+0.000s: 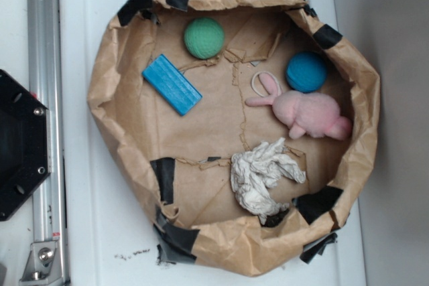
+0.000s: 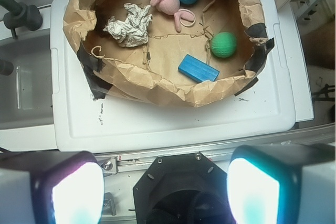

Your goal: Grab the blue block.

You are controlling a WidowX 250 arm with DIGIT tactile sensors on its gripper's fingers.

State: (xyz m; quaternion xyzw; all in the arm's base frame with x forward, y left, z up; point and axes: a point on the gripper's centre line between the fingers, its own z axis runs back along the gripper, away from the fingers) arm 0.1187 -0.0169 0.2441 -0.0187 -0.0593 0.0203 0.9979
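Note:
The blue block (image 1: 171, 84) is a flat ridged bright-blue slab lying at an angle on the paper floor of the brown paper basin (image 1: 107, 78), upper left in the exterior view. The wrist view shows the blue block (image 2: 198, 68) near the basin's near wall, below the green ball. My gripper (image 2: 165, 190) is open, its two glowing pads wide apart with nothing between them, hovering high over the black robot base (image 2: 176, 182), well short of the basin. The exterior view does not show the gripper.
Inside the basin lie a green knitted ball (image 1: 204, 37), a teal-blue knitted ball (image 1: 306, 72), a pink plush bunny (image 1: 305, 112) and a crumpled white cloth (image 1: 263, 175). The basin sits on a white lid (image 2: 173, 119). A metal rail (image 1: 43, 125) runs along the left.

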